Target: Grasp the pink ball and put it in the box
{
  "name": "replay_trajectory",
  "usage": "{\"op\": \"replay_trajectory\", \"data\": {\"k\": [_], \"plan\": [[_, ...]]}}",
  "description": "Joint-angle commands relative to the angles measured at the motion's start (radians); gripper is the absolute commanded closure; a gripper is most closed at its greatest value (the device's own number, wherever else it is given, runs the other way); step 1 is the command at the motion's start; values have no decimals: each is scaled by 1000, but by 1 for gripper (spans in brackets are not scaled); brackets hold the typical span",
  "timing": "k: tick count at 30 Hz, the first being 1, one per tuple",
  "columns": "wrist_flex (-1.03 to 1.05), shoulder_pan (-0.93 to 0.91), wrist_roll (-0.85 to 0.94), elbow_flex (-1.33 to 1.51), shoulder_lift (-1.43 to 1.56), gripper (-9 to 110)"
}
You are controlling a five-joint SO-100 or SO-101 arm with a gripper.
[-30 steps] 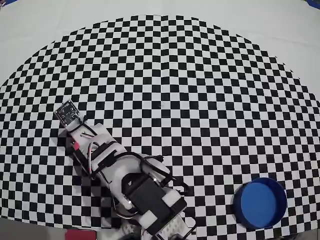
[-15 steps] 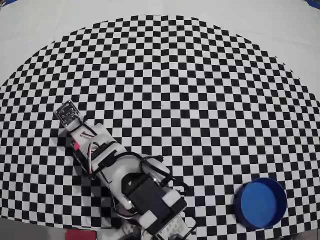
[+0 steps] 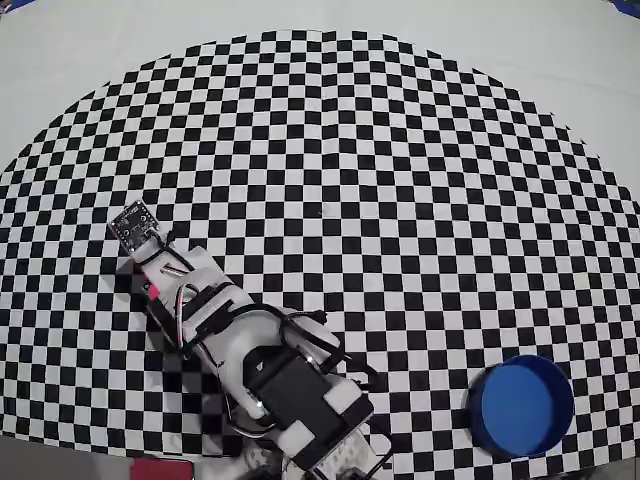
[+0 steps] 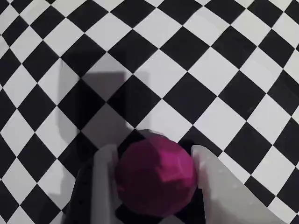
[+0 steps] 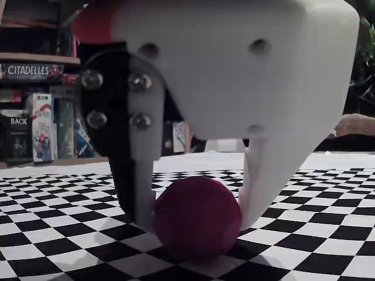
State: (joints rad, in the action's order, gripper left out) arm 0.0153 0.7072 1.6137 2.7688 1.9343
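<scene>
Pink ball [image 5: 196,218] sat squarely between gripper [image 5: 196,205] jaws — both fingers touching it, clamped — still on checkered mat [image 5: 53,225].

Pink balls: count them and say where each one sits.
1. The pink ball sits on the checkered mat between the gripper fingers; in the overhead view the arm hides it. The box looks empty.

Checkered mat [image 3: 400,200] on white table [image 3: 100,40], shelf of boxed games [image 5: 35,117] behind
</scene>
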Motion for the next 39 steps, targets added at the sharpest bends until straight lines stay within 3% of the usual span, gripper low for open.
{"op": "replay_trajectory", "data": {"k": [1,39], "plan": [[-17,5,2,-35,8,101],[-11,-55,8,49,342,101]]}}
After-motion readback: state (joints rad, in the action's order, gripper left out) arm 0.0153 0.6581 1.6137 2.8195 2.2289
